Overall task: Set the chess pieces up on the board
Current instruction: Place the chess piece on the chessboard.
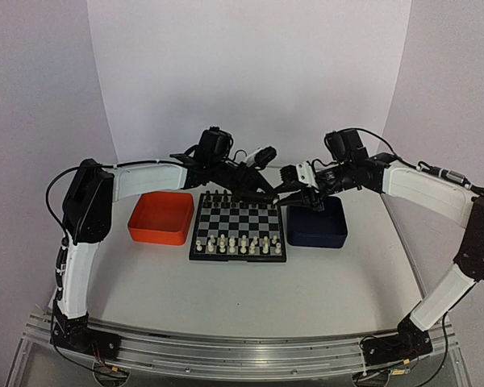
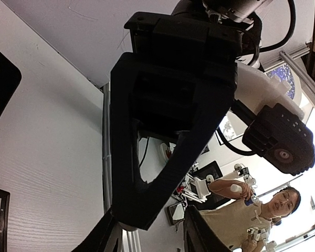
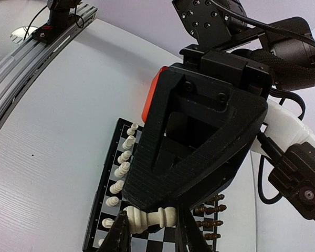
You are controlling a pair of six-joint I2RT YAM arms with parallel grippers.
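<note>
Right gripper (image 3: 151,235): fingers narrowly apart with one white piece (image 3: 147,217) lying sideways between them, base at one finger, head at the other. It looks clamped end to end. Left gripper (image 2: 153,237): tip to tip with the right one and turned crosswise to it, fingers partly apart, nothing visibly pinched. Its tip sits right above the white piece; can't tell if it touches.

Both grippers meet in the air over the far right corner of the board (image 1: 240,218). Just below them, a row of dark pieces (image 1: 226,198) runs along the nearest board edge. The white chess pieces (image 1: 238,242) stand upright along the edge farthest from the grippers.

Blue tray (image 1: 316,238): under the right gripper's wrist, just beside the board. Orange tray (image 1: 157,234): on the opposite side of the board, under the left arm, well away from both grippers. Everything sits on a white table (image 1: 250,306).
</note>
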